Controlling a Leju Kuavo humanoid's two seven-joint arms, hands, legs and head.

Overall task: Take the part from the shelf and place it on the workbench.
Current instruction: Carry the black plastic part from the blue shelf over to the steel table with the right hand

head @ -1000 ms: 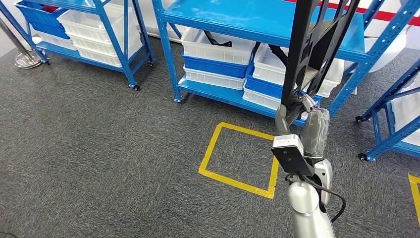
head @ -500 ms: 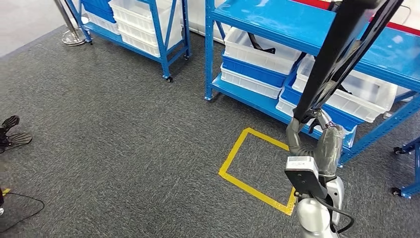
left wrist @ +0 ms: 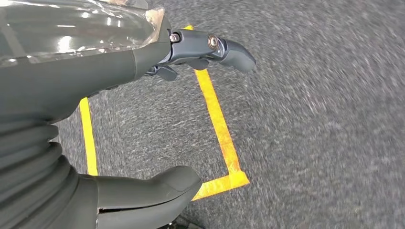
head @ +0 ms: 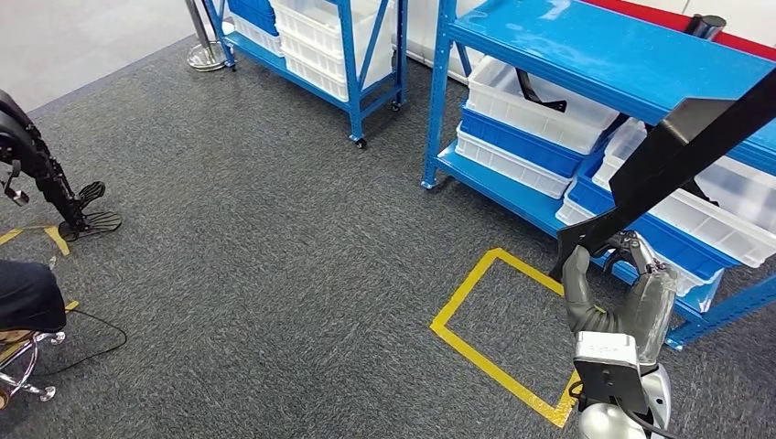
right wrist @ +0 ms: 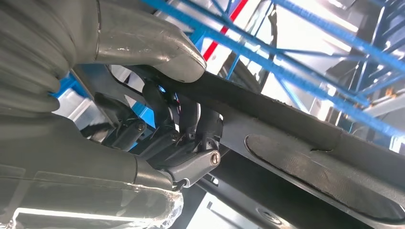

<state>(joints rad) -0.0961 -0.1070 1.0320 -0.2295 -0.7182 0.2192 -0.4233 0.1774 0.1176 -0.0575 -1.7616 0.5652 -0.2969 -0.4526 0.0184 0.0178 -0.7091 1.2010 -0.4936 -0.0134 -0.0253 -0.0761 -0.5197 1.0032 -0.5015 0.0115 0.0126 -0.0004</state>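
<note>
The right robot hand (head: pixel 615 291) is raised at the lower right of the head view, its fingers wrapped around the lower end of a long black part (head: pixel 682 155). The part slants up and to the right from the grip, crossing in front of the blue shelf (head: pixel 604 57) and running out past the picture's edge. In the right wrist view the thumb lies over one side of the part (right wrist: pixel 305 157) and the darker fingers (right wrist: pixel 191 126) curl around the other, so the right robot hand (right wrist: pixel 176 119) is clamped firmly on it; the part looks like a long frame with bent edges and an oval recess, though its full shape is hard to make out this close.

The left robot hand (left wrist: pixel 157 119) hangs over dark grey carpet (left wrist: pixel 310 119) with nothing in it, thumb and fingers spread apart.

On the carpet just beside the right arm is a square of yellow tape (head: pixel 499 325). White and blue bins (head: pixel 531 101) sit stacked on the shelf's lower level, one holding a black strap-like piece. A second blue shelf (head: pixel 320 41) with white bins stands farther back, left of the first one. At the left edge are a dark robot foot (head: pixel 87 215) and a chair base (head: pixel 23 366).
</note>
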